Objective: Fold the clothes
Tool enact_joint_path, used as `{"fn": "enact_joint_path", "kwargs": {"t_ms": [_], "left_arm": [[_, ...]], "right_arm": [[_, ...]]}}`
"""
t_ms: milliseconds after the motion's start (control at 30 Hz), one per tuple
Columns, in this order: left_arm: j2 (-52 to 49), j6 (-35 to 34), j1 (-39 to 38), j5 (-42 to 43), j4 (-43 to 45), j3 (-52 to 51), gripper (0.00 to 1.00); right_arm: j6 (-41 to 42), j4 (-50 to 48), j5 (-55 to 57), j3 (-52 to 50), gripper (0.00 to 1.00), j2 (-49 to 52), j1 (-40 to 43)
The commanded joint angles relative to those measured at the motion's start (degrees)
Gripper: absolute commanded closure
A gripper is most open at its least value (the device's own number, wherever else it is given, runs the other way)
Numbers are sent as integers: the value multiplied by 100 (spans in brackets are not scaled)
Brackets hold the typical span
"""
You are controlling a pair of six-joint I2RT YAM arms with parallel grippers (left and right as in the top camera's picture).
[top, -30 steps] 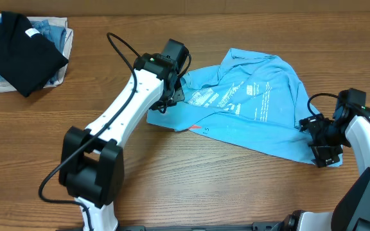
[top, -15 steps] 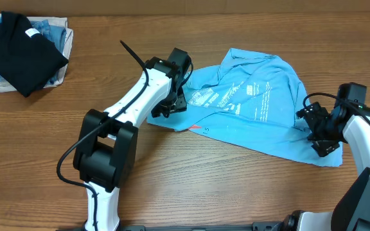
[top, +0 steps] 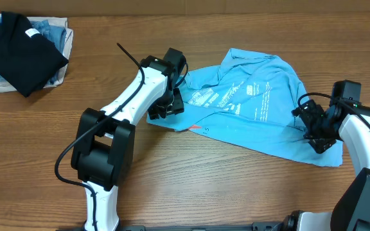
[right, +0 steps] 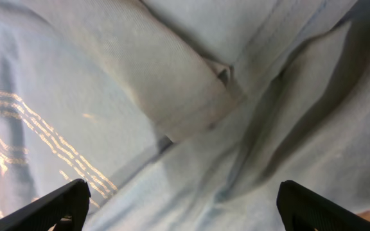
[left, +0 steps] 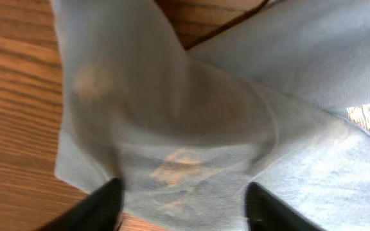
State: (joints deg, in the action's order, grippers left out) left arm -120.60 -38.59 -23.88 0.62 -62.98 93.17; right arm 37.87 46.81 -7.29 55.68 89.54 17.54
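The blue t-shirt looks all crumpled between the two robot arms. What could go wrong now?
Two things, maybe. The blue t-shirt lies wrinkled and bunched, and part of it is doubled over right under the open right fingers, so a fold made now could come out lopsided. The left fingers stand open just over the shirt's edge, so loose cloth might catch on them and get dragged when that arm moves.

The t-shirt point(top: 255, 102) lies spread on the worktop point(top: 204, 186), right of centre. The left jaws hang over its left edge, the right jaws over its right edge. At the back left, well apart, 1 folded shirt point(top: 21, 51) lies on other folded garments point(top: 53, 32).
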Motion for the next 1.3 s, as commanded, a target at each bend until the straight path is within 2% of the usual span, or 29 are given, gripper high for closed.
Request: {"fn": "enact_joint_path", "kwargs": {"t_ms": [0,100,200,467,533,600,733,800,867,1067,1167,1267], "left_arm": [[-68,138,39,0,26,70,24],[-70,133,33,-55,44,70,18],[-70,133,33,-190,44,70,10],[-70,133,33,-249,153,70,3],[-70,133,28,-251,179,70,2],[-70,133,28,-251,186,70,2],[-70,133,28,-251,192,70,1],[-70,133,28,-251,208,70,1],[-70,133,28,-251,221,70,1],[-70,133,28,-254,221,70,0],[-70,133,26,-251,221,70,0],[-70,133,26,-254,221,70,0]], "right_arm": [[-46,-138,238,-20,7,13,-42],[-46,-256,542,-20,14,63,-83],[-46,-337,673,-20,16,127,-90],[-46,-518,811,-17,17,632,-94],[-87,-566,857,-17,20,817,-94],[-85,-610,918,-17,26,946,-94],[-83,-647,1032,24,47,960,-94],[-83,-649,1093,63,53,960,-94],[-83,-627,1178,160,65,960,-94],[-81,-608,1241,439,90,960,-92],[-61,-706,1397,498,96,960,-92],[-17,-909,1821,511,95,960,-92]]}}
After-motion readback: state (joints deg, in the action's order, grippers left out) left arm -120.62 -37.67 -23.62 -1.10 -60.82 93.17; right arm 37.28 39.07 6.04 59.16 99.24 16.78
